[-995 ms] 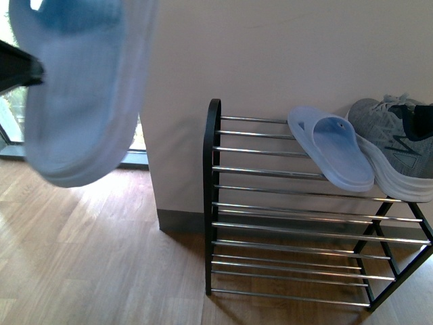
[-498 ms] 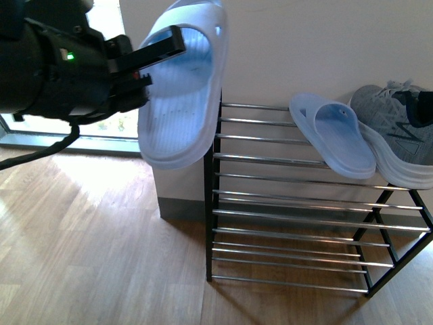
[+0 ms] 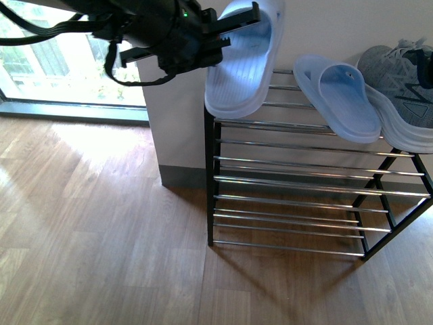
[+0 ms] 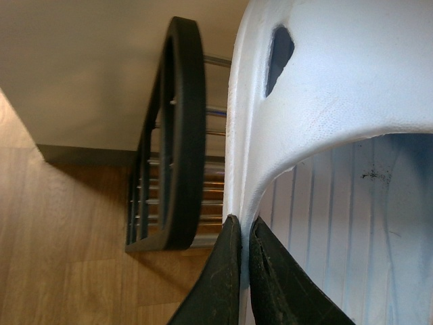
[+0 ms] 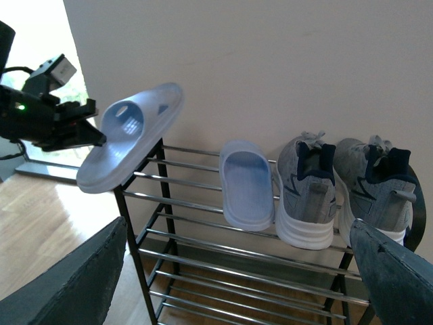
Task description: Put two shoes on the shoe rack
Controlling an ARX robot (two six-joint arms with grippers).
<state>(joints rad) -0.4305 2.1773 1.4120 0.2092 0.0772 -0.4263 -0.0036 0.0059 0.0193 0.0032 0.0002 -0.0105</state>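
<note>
Change: the left claw (image 3: 215,32) has carried its slide sandal (image 3: 245,57) in from the window side; a second ago it hung well left of the rack, and now its heel end overlaps the rack's top left corner.
Meaning for the task: judged a late carry stage, with only lowering and release left for this sandal; the sandal is one of the task's two shoes.
Left claw: closed tight on the sandal's side wall (image 4: 243,176), the two dark fingers (image 4: 220,277) almost meeting across the thin edge; sole ribs face the wrist camera.
Right claw: fingers (image 5: 81,284) stand wide apart at the picture's corners, nothing between them, well back from the rack.
Shoe rack (image 3: 211,169): black frame, silver rods, against the wall on the wood floor (image 3: 95,237).
Grey sneakers (image 5: 306,189): both already sit on the top tier at the right end, side by side, heels outward; only one shows in the front view (image 3: 399,88).
Second sandal (image 3: 338,95): lies on the top tier just beside the sneakers, touching the nearer one.
Risk: the held sandal is tilted, so it may slip between rods if dropped early.
</note>
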